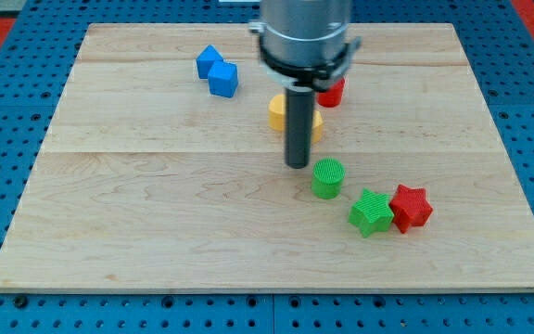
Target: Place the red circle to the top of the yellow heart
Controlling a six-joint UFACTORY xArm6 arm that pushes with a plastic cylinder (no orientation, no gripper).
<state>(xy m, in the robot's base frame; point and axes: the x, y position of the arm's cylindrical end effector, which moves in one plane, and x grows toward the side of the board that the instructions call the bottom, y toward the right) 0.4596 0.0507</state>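
Note:
The red circle (332, 92) sits near the view's top centre, partly hidden behind the arm's body. The yellow heart (279, 113) lies just left and below it, with the rod crossing in front of its middle. My tip (297, 165) rests on the board below the yellow heart and just left of the green circle (327, 177). The red circle stands up and to the right of the yellow heart, close to it; whether they touch is hidden by the arm.
A blue triangle and a blue cube lie next to each other at the upper left. A green star (371, 211) and a red star (410, 206) touch each other at the lower right. The wooden board (156, 186) ends on a blue pegboard.

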